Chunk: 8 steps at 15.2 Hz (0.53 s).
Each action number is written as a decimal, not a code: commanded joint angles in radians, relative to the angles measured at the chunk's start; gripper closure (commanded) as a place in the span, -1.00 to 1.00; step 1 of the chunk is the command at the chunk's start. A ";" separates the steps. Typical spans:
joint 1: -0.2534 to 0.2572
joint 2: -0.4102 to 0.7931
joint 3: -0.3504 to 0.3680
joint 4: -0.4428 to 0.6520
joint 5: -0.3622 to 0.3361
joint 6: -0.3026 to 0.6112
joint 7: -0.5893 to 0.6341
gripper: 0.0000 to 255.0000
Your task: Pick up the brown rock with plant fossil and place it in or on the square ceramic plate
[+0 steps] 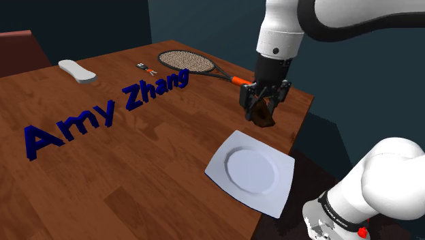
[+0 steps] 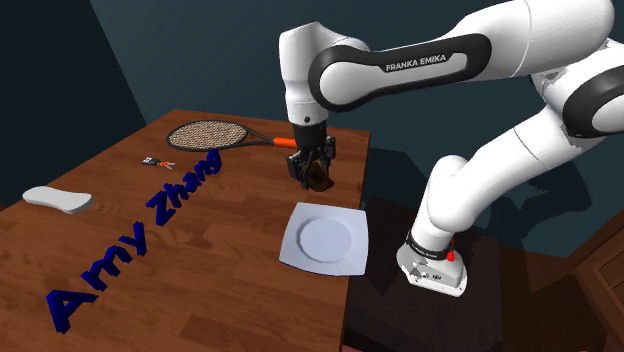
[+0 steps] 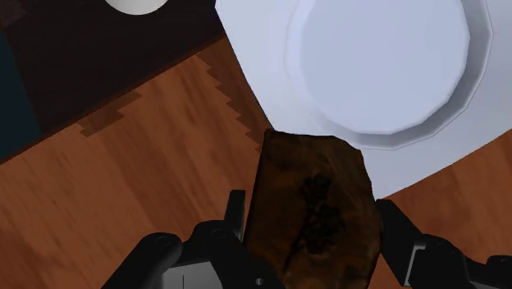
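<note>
Wrist view: the black jaws are clamped on the brown rock, with one finger pressed to each flank. A dark, plant-like imprint runs down the rock's face. Just past it lies the square white plate with its round well, resting on the wooden bench.

From the shoulder view, the rock hangs under the arm's hand near the bench edge, just beyond the plate's far corner and not over it. Whether the rock touches the wood cannot be told.

Farther along the bench run raised blue letters reading "Amy Zhang". Beyond them lie a racket with an orange collar on its handle, a small tool and a white oblong object.
</note>
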 commanded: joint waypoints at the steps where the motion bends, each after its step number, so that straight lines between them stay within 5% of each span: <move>1: 0.025 -0.037 0.031 -0.014 0.031 -0.016 0.045 1.00; 8: 0.104 -0.109 0.149 -0.035 0.137 -0.035 0.198 1.00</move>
